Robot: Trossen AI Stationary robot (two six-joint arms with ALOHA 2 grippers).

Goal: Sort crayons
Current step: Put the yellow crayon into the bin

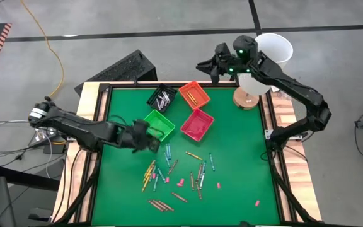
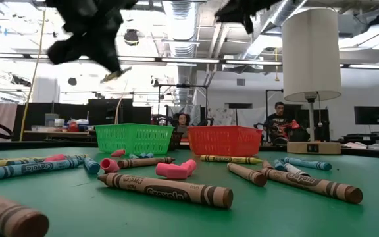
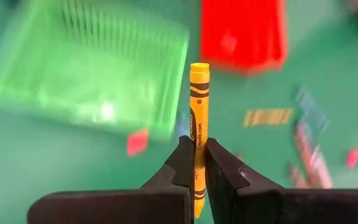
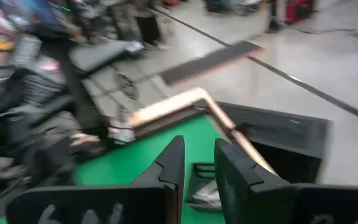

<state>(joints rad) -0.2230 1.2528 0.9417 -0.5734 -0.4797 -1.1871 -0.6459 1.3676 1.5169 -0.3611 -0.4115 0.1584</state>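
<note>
Crayons (image 1: pixel 175 173), thin paper-wrapped sticks in yellow, teal, brown and grey, lie scattered over the near middle of the green felt table (image 1: pixel 238 157), with small pink bits (image 1: pixel 180 183) among them. One yellow paper-wrapped crayon (image 3: pixel 198 124) is off the table: the left wrist view shows it pinched upright between the two dark fingers of the left gripper (image 3: pixel 196 165), which are closed tight on it. From above that crayon is hidden by the left gripper (image 1: pixel 145 135), which hangs just left of the green mesh plastic bin (image 1: pixel 159 124). The low view alone shows the gripper (image 2: pixel 114 62) raised well above the table with a yellowish tip poking out.

The right gripper (image 1: pixel 214 66) moves above the far edge of the table, beyond the bins; its wrist view shows its fingers (image 4: pixel 169 165) a narrow gap apart with nothing between them.

Four square bins sit in the far middle: the black bin (image 1: pixel 161 96) holds pale grey crayons, the orange bin (image 1: pixel 194 94) a few yellow ones, while the green bin and the red-pink bin (image 1: pixel 197 124) look empty. A white-shaded lamp on a round wooden base (image 1: pixel 246 99) stands at the far right corner. Open felt lies right of the scatter and along the wooden-framed near edge.
</note>
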